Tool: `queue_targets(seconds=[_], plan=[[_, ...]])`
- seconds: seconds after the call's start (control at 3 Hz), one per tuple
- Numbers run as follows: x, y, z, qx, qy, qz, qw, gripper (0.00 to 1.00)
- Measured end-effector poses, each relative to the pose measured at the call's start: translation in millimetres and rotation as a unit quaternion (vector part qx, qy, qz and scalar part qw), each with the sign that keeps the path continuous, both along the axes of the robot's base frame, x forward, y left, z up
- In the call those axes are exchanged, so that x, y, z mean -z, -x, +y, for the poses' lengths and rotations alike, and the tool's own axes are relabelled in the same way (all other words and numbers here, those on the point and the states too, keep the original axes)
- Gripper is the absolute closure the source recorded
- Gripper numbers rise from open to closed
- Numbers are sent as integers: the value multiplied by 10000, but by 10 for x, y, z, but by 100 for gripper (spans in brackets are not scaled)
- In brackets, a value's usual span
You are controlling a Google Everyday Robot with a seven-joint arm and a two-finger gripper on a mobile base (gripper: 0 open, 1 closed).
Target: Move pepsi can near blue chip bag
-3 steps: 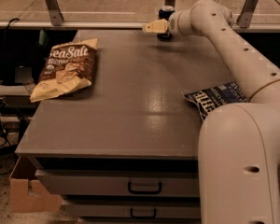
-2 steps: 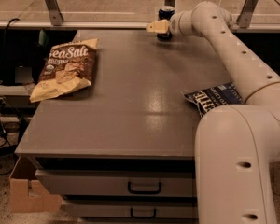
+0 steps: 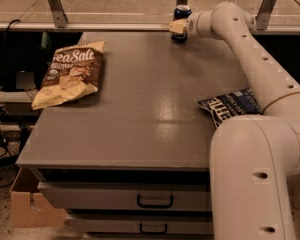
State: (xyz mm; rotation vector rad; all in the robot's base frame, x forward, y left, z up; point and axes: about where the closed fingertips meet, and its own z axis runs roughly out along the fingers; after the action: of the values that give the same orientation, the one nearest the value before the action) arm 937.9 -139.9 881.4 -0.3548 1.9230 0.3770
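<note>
The pepsi can (image 3: 182, 12), small and dark blue with a silver top, stands upright at the far edge of the grey table (image 3: 135, 114). My gripper (image 3: 178, 30) is at the can, its fingers around the can's lower part. The arm reaches from the lower right across the table's right side. The blue chip bag (image 3: 230, 105), navy with white lettering, lies at the right edge of the table, partly hidden behind my arm.
A brown and tan "Sea Salt" chip bag (image 3: 70, 74) lies at the table's left side. Metal posts (image 3: 55, 6) stand behind the far edge. Drawers (image 3: 155, 200) sit under the tabletop. A cardboard box (image 3: 27, 209) is on the floor at the left.
</note>
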Motion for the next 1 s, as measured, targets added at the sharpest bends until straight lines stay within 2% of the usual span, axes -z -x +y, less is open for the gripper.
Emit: queue_targets(seconds=[0.33, 0.67, 1.0], plan=[[-250, 198, 58, -303, 4, -206, 9993, 95], [-507, 543, 159, -760, 16, -430, 9962, 100], [-756, 1048, 265, -1352, -40, -643, 9887, 100]])
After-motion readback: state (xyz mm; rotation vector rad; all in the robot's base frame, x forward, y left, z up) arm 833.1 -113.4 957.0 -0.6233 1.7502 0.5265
